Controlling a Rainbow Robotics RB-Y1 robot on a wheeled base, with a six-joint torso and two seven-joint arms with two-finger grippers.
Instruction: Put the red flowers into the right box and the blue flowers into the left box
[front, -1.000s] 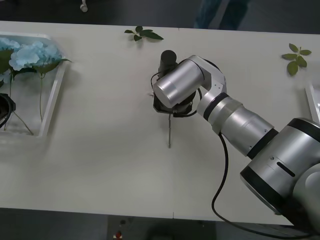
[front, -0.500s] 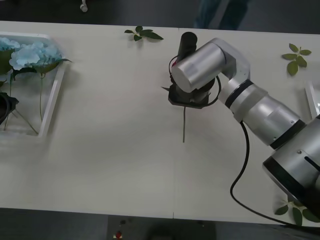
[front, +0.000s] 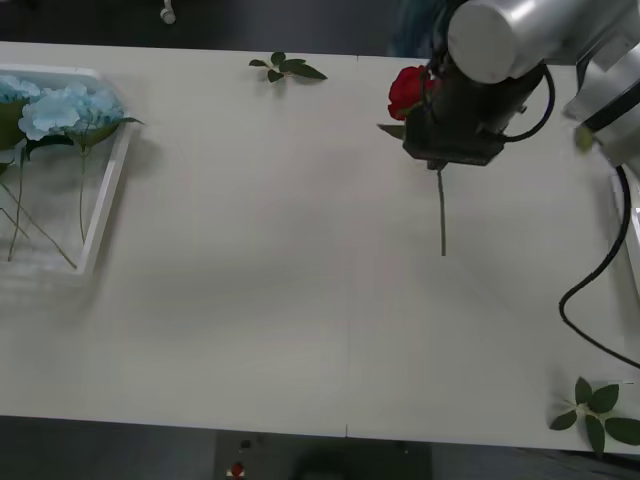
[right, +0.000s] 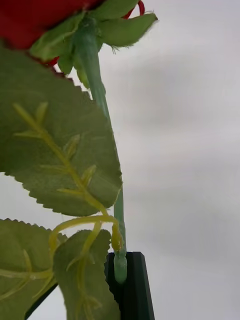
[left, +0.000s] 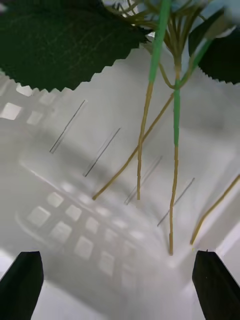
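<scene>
Nearest on my front feed: a loose leaf sprig (front: 598, 412) at the near right table (front: 250, 330) edge. Middle of the table is bare.

Left side: the left box (front: 103, 205) holds the blue flowers (front: 60, 110), heads at the far end, stems running toward me across the ribbed floor. On left wrist I see the left gripper (left: 120, 285) spread wide, nothing between the fingers, sitting over that tray with the stems (left: 173, 165) lying on the bottom.

Right edge: only a thin rim strip of the right box (front: 628, 205); contents I can't tell.

Far right: right gripper (right: 125, 287) clamped on one of the red flowers (front: 406, 90) by its stem, head up by the wrist, stem hanging down over the table, short of the right box.

Far edge: two more leaf sprigs (front: 286, 68).
</scene>
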